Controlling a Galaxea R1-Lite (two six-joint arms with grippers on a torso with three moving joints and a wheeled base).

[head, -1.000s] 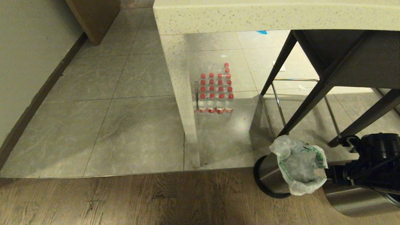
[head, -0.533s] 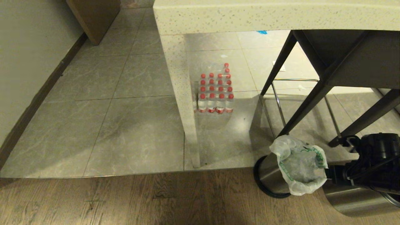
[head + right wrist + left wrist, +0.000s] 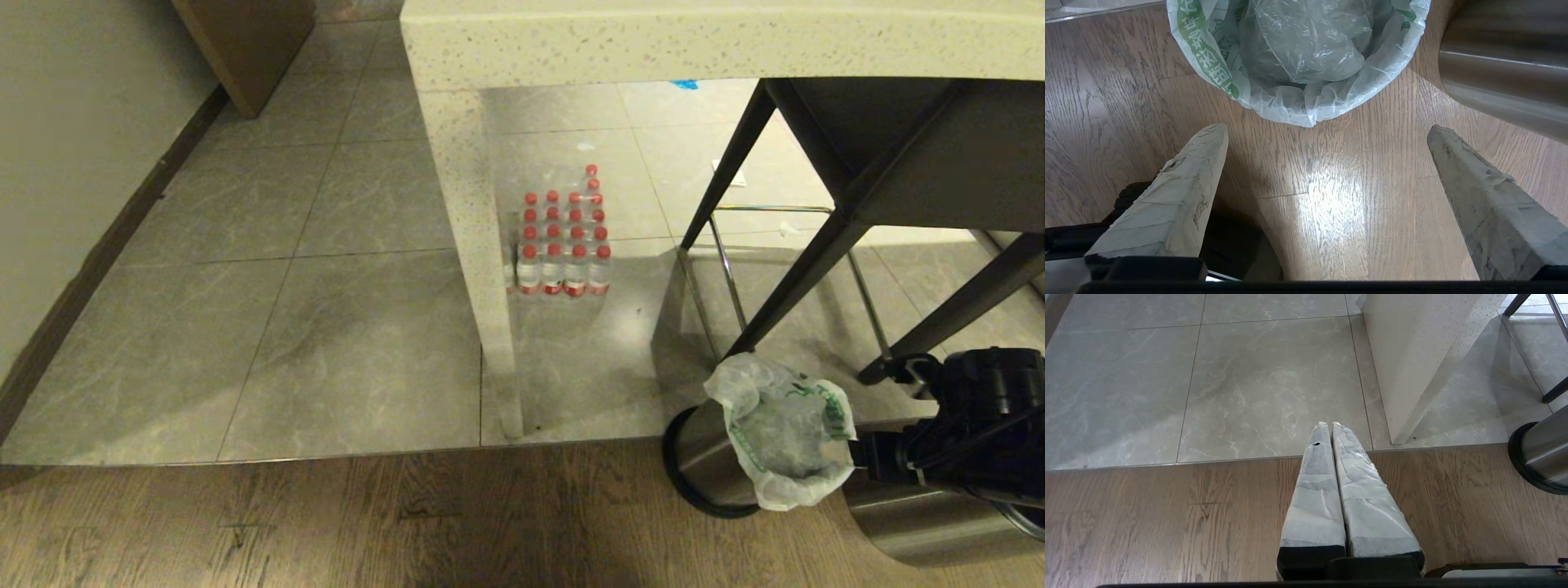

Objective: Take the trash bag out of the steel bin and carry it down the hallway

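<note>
The trash bag (image 3: 784,433), thin translucent white plastic with green lettering, lines the steel bin (image 3: 700,457) on the wood floor by the stool's legs, its rim folded over the bin's top. The right wrist view looks down on the bag (image 3: 1306,61), which hides the bin. My right gripper (image 3: 1327,130) hangs open just short of the bag's near rim, with only bare floor between its fingers (image 3: 1192,171). My right arm (image 3: 980,425) reaches in from the right. My left gripper (image 3: 1327,425) is shut and empty over the floor, with the bin (image 3: 1541,453) off to its side.
A stone counter leg (image 3: 482,269) stands left of the bin, with a pack of red-capped bottles (image 3: 563,245) behind it. A dark stool (image 3: 882,163) with slanted legs rises behind the bin. A second steel cylinder (image 3: 922,523) sits under my right arm. A wall (image 3: 73,147) runs along the left.
</note>
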